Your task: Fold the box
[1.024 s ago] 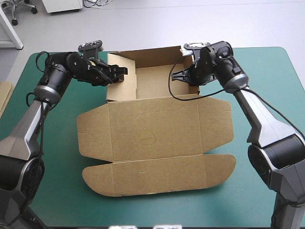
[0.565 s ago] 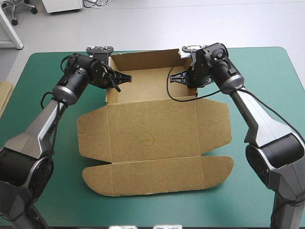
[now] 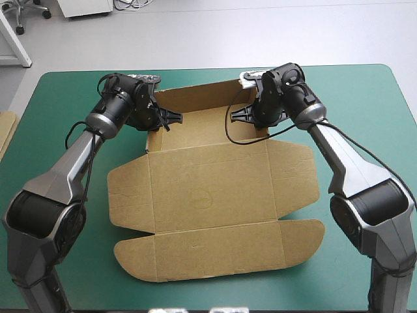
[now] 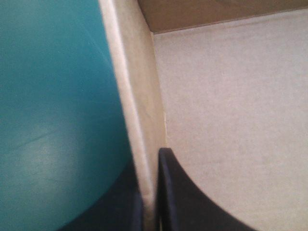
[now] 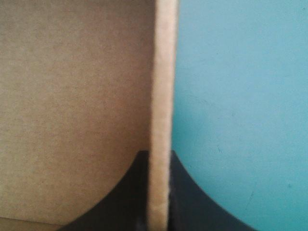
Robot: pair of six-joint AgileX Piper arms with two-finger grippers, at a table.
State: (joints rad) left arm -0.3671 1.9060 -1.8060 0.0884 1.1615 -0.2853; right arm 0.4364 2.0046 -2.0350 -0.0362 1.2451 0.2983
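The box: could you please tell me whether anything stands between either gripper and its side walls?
Nothing visible does. The left gripper is shut on the box at its left wall, the right gripper at its right wall; outside each wall lies only bare teal-green cover.

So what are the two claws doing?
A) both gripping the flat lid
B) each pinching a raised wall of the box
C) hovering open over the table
B: each wrist view shows a raised wall of the box clamped in that arm's claw, the left claw and the right claw alike.
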